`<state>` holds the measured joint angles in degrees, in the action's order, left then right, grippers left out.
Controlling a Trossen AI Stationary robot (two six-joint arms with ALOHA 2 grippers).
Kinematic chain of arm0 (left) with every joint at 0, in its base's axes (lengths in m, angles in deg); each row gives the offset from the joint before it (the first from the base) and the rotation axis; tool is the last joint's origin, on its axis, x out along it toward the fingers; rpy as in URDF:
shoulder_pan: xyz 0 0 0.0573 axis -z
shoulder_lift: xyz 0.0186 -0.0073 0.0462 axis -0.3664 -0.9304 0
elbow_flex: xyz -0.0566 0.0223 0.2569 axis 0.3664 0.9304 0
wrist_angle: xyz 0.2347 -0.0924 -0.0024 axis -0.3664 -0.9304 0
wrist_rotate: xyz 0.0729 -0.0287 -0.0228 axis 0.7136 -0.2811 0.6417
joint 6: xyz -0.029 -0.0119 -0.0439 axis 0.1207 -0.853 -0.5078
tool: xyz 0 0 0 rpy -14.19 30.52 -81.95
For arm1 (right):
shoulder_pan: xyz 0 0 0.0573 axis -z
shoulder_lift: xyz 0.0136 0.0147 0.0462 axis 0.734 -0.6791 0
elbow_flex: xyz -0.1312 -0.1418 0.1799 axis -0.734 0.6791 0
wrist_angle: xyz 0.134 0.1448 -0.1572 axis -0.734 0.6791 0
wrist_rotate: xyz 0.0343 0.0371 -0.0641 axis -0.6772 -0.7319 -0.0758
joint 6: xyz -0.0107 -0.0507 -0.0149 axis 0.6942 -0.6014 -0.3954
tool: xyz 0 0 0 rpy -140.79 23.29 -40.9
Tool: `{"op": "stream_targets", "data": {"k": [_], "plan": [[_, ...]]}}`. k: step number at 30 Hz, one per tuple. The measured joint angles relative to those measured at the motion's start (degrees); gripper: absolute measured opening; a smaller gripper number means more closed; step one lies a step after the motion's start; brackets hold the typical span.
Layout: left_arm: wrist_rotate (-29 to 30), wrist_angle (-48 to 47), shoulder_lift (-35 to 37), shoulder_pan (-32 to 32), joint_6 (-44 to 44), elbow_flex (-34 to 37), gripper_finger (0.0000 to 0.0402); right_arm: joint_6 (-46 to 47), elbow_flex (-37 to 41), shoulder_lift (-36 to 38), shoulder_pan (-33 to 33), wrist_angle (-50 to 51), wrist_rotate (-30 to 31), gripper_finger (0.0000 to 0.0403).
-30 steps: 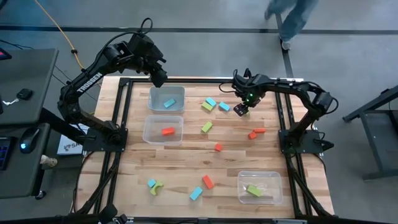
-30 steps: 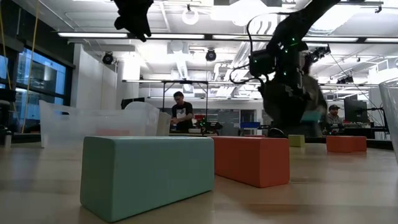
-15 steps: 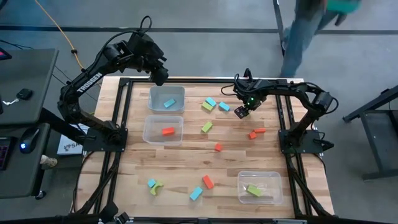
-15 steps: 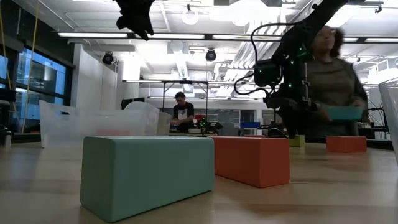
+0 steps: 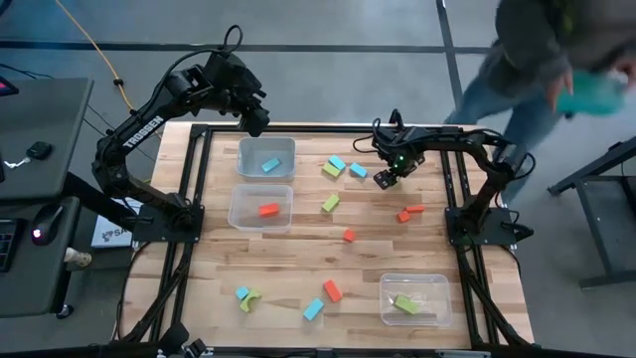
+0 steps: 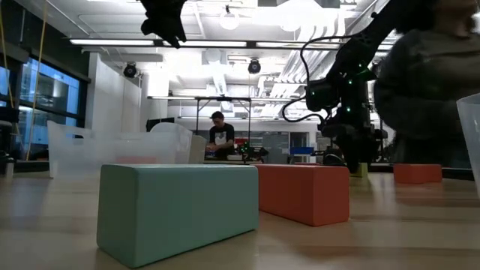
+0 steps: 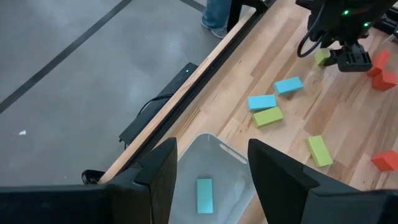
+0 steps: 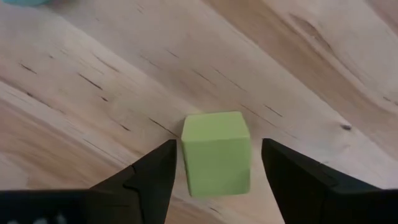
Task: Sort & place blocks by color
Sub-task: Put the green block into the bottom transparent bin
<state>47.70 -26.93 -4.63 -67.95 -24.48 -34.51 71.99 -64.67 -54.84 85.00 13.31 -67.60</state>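
Hovering right fingers (image 8: pixel 214 186) spread around green cube (image 8: pixel 216 152), left fingers (image 7: pixel 211 180) open over bin (image 7: pixel 239 165)

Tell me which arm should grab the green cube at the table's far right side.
Right. The right gripper hangs open directly over the green cube, a finger on each side. The left gripper is open above the bin holding a blue block.

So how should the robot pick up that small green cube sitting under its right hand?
By its two flat upright side faces, coming straight down from above. The small green cube lies flat on the wooden table, centred between the right hand's open fingers, with bare wood on both sides.
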Motion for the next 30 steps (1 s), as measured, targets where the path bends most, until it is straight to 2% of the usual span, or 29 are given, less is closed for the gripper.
{"op": "stream_targets", "data": {"k": [3, 8, 13, 18, 30], "plan": [[0.0, 0.01, 0.0, 0.0, 0.02, 0.0, 0.0175, 0.33, -0.02, -0.02, -0.02, 0.01, -0.08, 0.0187], [0.0, 0.0, 0.0, -0.01, 0.0, 0.0, 0.0175, 2.74, -0.2, 0.01, -0.04, 0.19, -1.35, 0.0109], [0.0, 0.0, 0.0, -0.02, 0.02, 0.0, 0.0175, 6.24, -0.17, 0.78, -0.34, 1.16, -4.49, 0.0107], [0.02, 0.0, 0.0, -0.01, 2.37, 0.0, 0.0175, 12.57, -0.15, 4.91, -2.76, 2.17, -5.95, 0.0107], [0.02, 0.0, 0.0, 0.0, 6.57, 0.0, 0.0175, 36.52, -0.15, 21.92, -16.31, 1.82, -9.8, 0.0107]]}}
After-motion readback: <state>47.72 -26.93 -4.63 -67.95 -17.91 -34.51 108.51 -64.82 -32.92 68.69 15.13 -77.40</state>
